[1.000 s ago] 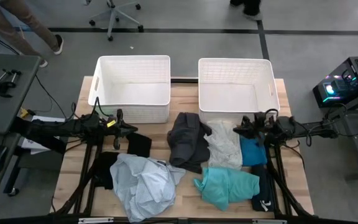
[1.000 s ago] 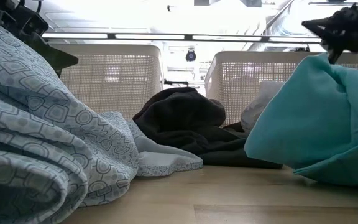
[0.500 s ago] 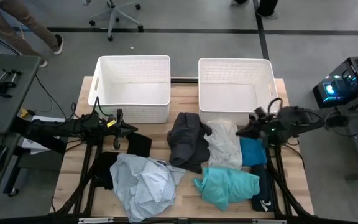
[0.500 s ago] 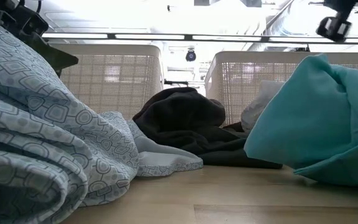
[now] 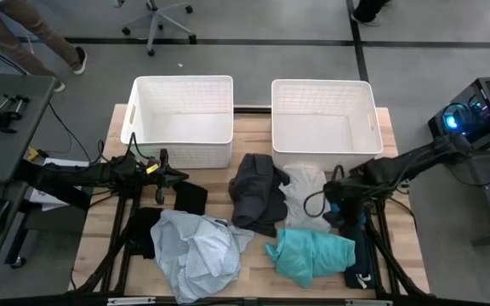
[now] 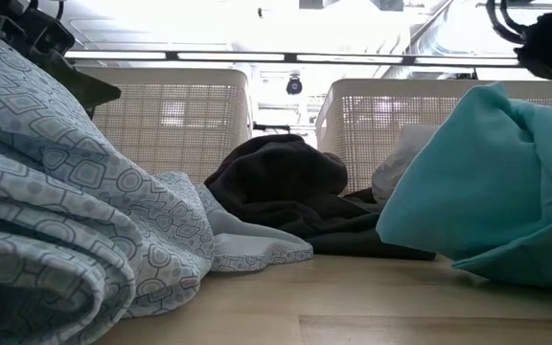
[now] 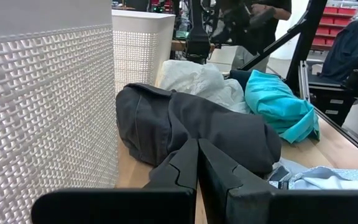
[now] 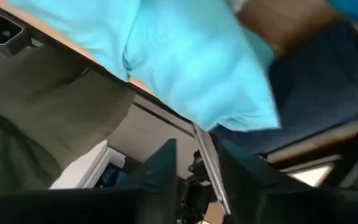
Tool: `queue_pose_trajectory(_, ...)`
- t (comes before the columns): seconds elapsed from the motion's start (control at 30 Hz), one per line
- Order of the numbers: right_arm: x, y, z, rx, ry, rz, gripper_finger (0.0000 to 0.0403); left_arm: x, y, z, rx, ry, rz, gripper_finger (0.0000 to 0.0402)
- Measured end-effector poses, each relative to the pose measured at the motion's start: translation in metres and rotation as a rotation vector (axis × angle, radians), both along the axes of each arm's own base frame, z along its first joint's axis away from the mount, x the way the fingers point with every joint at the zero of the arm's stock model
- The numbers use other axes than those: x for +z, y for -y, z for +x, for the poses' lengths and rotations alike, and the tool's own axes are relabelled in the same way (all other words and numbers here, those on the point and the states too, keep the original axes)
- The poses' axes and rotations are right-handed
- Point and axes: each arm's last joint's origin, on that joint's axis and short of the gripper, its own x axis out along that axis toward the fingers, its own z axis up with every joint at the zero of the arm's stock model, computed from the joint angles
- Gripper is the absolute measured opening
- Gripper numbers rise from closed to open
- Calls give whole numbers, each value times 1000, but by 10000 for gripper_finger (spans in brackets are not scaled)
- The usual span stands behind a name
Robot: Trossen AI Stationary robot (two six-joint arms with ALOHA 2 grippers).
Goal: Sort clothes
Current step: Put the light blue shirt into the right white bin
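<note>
Pale blue cloth with a little pattern, our shirt (image 5: 196, 252), lies in a heap at the left front of the table (image 5: 253, 268). Behind it we see a small black cloth (image 5: 190, 197), and just beside that waits our left gripper (image 5: 180, 176), its two fingers pressed together with nothing in them. Two white baskets (image 5: 181, 119) stand at the back, and both look bare inside.

In the middle lies the dark grey top (image 5: 258, 191), touching the white cloth (image 5: 306, 197) next to it. In front of those sits the teal shirt (image 5: 313, 253). A bright blue cloth (image 5: 347, 208) peeks out beside the white one, and a dark blue piece (image 5: 360, 274) lies at the right front edge.

Our right gripper (image 5: 334, 212) hangs over the blue and teal clothes. Its fingers are a little apart and hold nothing.

We think we are about to pick one cloth here. To do it well, we should open wider, come straight down on a raised fold of just one cloth, pinch it, and lift high so it pulls free of its neighbours
</note>
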Motion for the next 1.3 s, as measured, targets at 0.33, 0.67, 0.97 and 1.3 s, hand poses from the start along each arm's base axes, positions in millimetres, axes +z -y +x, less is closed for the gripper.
queue_pose_trajectory(0.33, -17, -61, 65, 355, 821, -198, 218, 0, 0, 0, 2, 6, -33, 0)
queue_pose_trajectory(0.67, -39, -84, 68, 693, 792, -248, 216, 0, 0, 0, 14, 13, -179, 0)
queue_pose_trajectory(0.97, -5, -98, 47, 845, 634, -564, 204, 0, 0, 0, 29, 19, -262, 0)
queue_pose_trajectory(1.3, -12, -104, 39, 763, 526, -601, 226, 0, 0, 0, 27, 18, -235, 0)
